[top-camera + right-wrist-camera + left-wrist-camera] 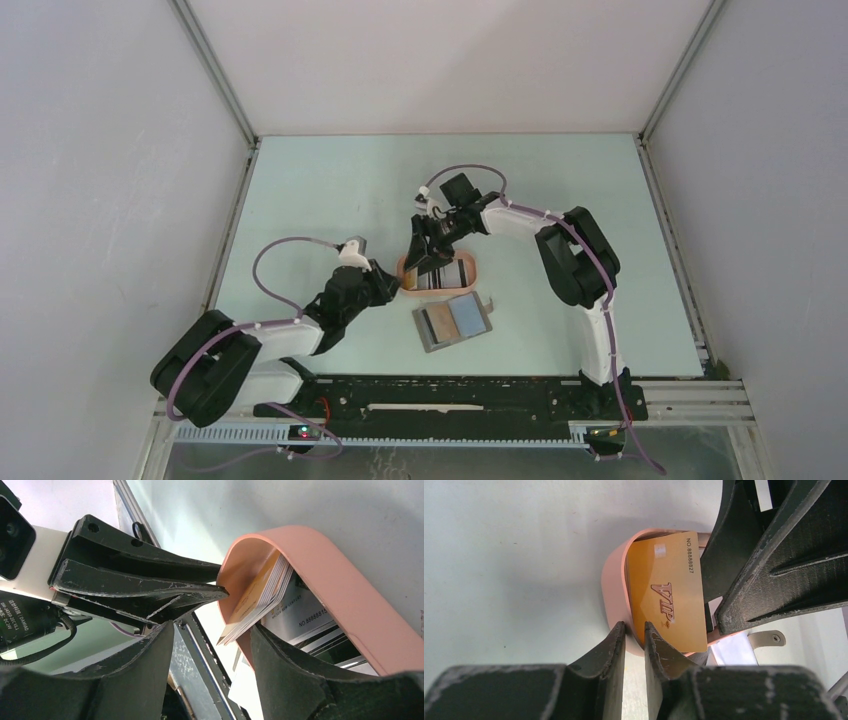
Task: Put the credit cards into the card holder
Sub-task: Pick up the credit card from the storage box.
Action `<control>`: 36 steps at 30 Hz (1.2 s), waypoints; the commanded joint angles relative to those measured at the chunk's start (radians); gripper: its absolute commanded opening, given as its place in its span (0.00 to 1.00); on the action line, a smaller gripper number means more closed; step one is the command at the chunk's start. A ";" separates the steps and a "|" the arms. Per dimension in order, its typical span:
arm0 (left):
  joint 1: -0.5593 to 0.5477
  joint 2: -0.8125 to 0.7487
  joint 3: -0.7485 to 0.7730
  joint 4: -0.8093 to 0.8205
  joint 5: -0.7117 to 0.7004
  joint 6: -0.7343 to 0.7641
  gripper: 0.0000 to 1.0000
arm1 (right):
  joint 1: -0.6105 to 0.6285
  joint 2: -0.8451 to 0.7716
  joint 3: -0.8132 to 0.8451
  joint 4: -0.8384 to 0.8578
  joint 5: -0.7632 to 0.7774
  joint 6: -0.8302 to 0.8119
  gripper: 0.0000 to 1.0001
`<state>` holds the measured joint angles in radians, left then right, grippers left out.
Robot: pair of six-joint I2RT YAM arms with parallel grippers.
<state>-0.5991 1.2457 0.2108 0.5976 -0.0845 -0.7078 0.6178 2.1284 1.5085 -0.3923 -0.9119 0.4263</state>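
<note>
The credit cards sit in a peach-orange oval tray (470,270). A yellow-orange card (669,595) leans on edge at the tray's left end, at the front of a small stack (260,597). Dark, silver-striped cards (312,622) lie flat in the tray. My left gripper (634,627) is shut on the tray's left rim (227,567). My right gripper (212,627) hangs open over that end, one finger inside the tray and one outside, with the stack's raised edge between them. The card holder (453,322) lies open in front of the tray, nothing touching it.
The card holder's tab (769,639) points right. Both arms meet over the tray, their fingers close together. Metal frame rails (228,215) border the table on the left and right, and a black rail (440,390) runs along the near edge.
</note>
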 commanded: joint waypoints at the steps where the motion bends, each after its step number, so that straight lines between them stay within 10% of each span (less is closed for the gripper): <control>1: -0.007 0.012 0.047 -0.010 0.065 0.004 0.23 | 0.005 -0.040 -0.002 0.037 -0.031 0.029 0.66; 36: -0.006 0.016 0.040 0.039 0.115 -0.030 0.23 | -0.033 -0.028 -0.024 0.055 0.019 0.082 0.61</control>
<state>-0.5987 1.2636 0.2123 0.6197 -0.0223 -0.7269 0.5934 2.1605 1.4906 -0.3473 -0.8749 0.5037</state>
